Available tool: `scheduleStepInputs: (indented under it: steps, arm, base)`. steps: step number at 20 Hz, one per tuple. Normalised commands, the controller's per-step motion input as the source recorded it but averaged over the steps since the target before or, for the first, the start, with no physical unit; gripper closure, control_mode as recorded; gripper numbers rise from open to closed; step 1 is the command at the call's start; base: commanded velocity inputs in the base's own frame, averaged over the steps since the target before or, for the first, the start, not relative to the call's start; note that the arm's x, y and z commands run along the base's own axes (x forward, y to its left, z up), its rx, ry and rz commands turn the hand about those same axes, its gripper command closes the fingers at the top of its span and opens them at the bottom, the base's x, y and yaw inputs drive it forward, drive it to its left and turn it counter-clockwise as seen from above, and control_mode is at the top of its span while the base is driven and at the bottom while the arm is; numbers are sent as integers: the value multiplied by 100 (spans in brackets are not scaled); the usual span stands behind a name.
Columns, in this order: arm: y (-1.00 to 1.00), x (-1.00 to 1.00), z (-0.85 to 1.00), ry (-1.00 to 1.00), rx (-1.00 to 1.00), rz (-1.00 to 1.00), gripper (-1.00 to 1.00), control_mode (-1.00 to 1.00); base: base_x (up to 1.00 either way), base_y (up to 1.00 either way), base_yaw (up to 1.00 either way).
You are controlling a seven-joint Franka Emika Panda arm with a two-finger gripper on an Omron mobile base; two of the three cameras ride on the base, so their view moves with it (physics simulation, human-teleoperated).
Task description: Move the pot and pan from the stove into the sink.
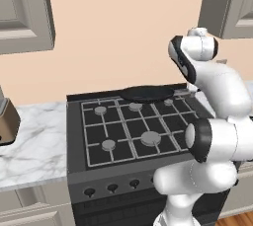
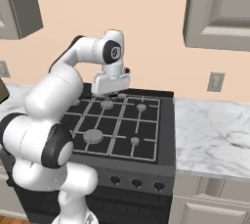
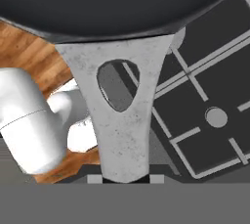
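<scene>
A peach wall and grey cabinets back the marble worktop [image 2: 215,135] I am looking over, with the black stove [image 1: 128,131] set into it. From the left base view I see the pan [image 1: 147,93] as a dark flat disc over the rear of the stove, level and seemingly raised just clear of the grates, beside the arm's wrist. The right base view hides the pan's body behind the forearm; the hand hangs over the back burners. My hand view gives what the others cannot: the pan's dark inside [image 3: 122,3] across the top, and its pale grey handle [image 3: 122,120], pierced by a hanging hole, running straight down into the jaws [image 3: 124,179], which are closed on the handle's end. Below the handle that view looks past the stove's grates [image 3: 205,96] and a silver burner cap [image 3: 216,117] to a wooden floor [image 3: 24,56].
</scene>
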Motion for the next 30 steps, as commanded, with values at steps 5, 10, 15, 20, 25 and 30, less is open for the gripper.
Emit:
scheduleStepInputs:
  steps: [5, 10, 15, 20, 25, 30]
  arm:
    - [0, -87, 10, -9, 0, 15, 100, -100]
    - [-4, -87, 0, -16, 0, 13, 100, -100]
    - [-2, -68, -1, -36, 0, 10, 100, -100]
    - [0, -38, 0, -50, 0, 10, 100, -100]
    - [2, -13, -2, -28, 0, 3, 100, -100]
    - [0, -13, -3, 0, 0, 0, 100, -100]
  base:
    - [0, 0, 0]
    - [0, 0, 0]
    - [0, 0, 0]
    - [0, 0, 0]
    - [0, 0, 0]
    - [0, 0, 0]
